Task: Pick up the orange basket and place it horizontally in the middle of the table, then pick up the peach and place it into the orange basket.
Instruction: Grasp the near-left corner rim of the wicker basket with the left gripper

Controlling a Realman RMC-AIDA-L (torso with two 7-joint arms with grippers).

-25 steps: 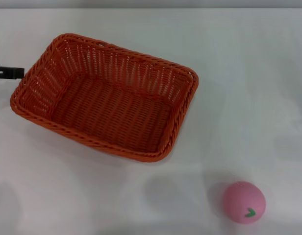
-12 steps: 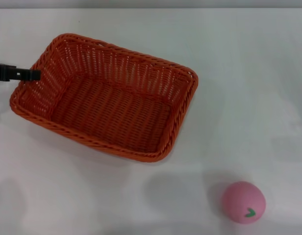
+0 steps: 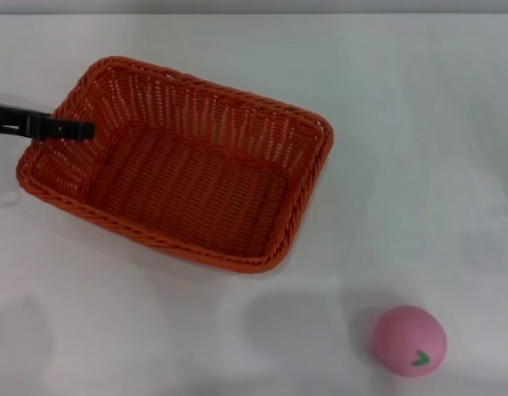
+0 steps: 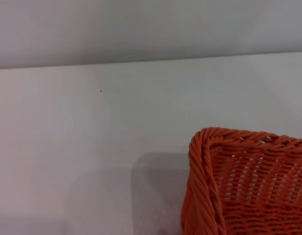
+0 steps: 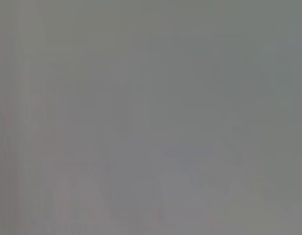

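The orange basket (image 3: 188,190) lies at an angle on the white table (image 3: 419,124), left of centre, open side up and with nothing in it. My left gripper (image 3: 81,129) shows as a thin black bar reaching in from the left edge, its tip over the basket's left end, just past the braided rim. One corner of the basket (image 4: 249,191) shows in the left wrist view. The pink peach (image 3: 409,341) rests on the table at the front right, well apart from the basket. My right gripper is out of view.
The table's far edge (image 4: 141,63) meets a grey wall. Bare white tabletop (image 3: 435,190) lies to the right of the basket and along the front. The right wrist view shows only flat grey.
My left gripper has slid rightward from outside the basket's left rim to above its left end. Basket and peach have stayed where they were.
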